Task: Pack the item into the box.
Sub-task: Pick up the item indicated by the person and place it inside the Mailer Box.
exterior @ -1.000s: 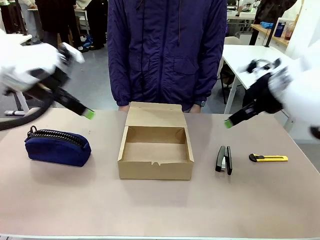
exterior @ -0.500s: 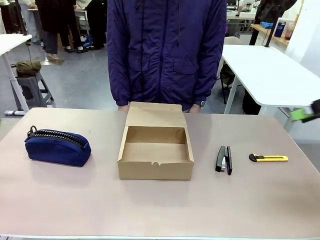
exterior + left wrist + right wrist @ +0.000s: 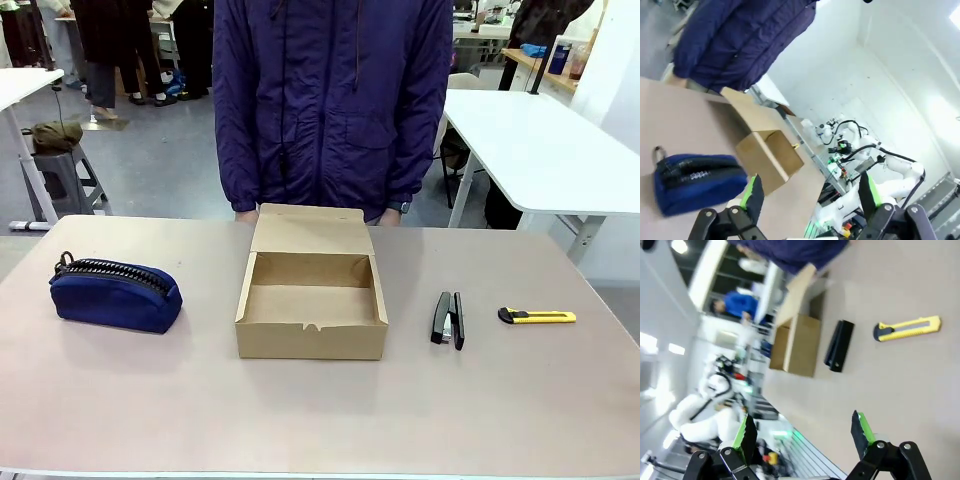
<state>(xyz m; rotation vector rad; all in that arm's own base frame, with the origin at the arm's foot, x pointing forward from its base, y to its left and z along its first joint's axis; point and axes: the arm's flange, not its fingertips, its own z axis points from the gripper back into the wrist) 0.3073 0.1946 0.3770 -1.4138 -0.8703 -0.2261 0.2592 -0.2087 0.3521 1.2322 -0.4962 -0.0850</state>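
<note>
The item, a navy-blue fabric pouch [image 3: 116, 295] with a black zipper, lies on the table's left side. The box [image 3: 311, 297], brown cardboard with its flap lid open toward the person, stands empty at the table's middle. In the left wrist view my left gripper [image 3: 810, 191] is open with nothing between its fingers, above and short of the pouch [image 3: 696, 180], with the box [image 3: 769, 156] beyond. In the right wrist view my right gripper [image 3: 804, 431] is open and empty, well away from the box [image 3: 797, 343].
A slim black stapler [image 3: 447, 319] and a yellow-and-black utility knife [image 3: 537, 317] lie right of the box. A person in a dark blue jacket [image 3: 333, 105] stands at the far edge behind the box. White tables stand beyond.
Both arms have pulled back out of the front view: the left one left toward the left, the right one toward the right. Pouch, box, stapler and knife have not moved.
</note>
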